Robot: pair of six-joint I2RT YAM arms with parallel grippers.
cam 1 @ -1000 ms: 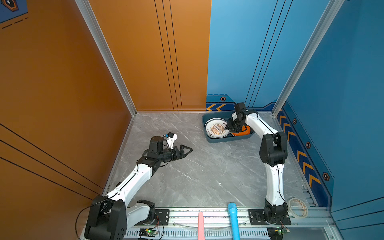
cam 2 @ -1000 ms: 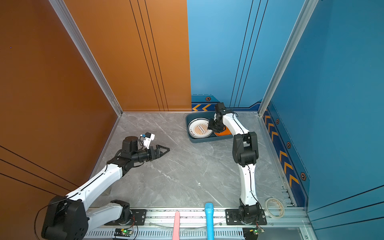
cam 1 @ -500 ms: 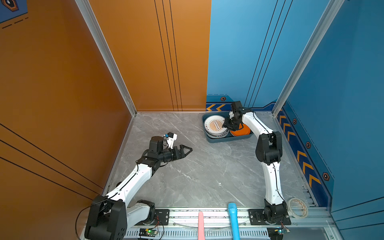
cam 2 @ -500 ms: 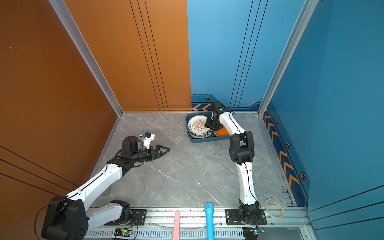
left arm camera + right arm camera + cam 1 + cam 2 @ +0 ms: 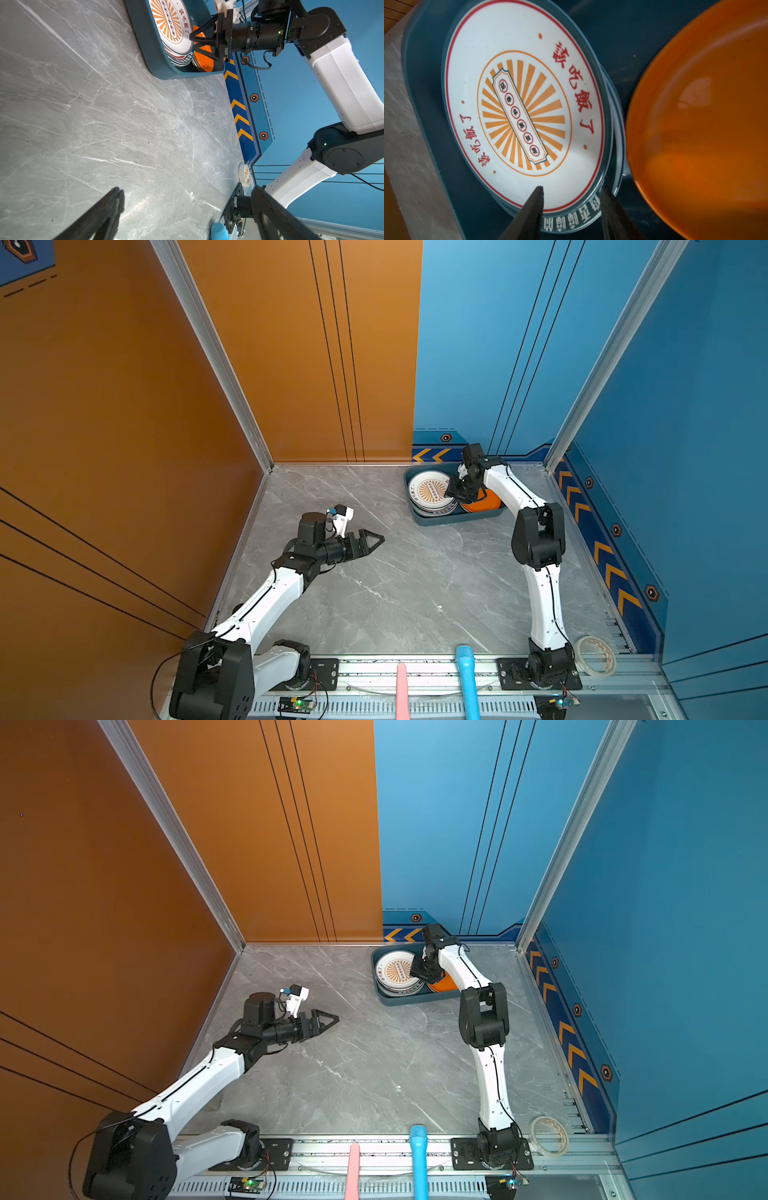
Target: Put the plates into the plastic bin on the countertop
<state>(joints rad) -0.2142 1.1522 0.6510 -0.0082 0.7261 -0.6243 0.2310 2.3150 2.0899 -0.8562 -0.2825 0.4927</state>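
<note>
Right gripper (image 5: 572, 189) jaws part-open, straddling the rim of the top sunburst plate (image 5: 525, 112), not clamped. That plate caps a stack in the plastic bin (image 5: 440, 519), 9 o'clock half; orange plate (image 5: 706, 124) at 3. Bin sits at 1 o'clock on the countertop (image 5: 395, 593). Left gripper (image 5: 380, 538) wide apart, empty, at 9. No plates outside the bin, so looks near done. Versus a second ago: top plate nudged toward 12, left arm unmoved.

Top views both look steeply down on the whole countertop (image 5: 415, 580); left wrist camera skims low toward the plastic bin (image 5: 143, 39); right wrist camera, close above the plates (image 5: 525, 112).

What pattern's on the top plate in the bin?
White round plate: orange sunburst, red lettering. Best in the right wrist view.
</note>
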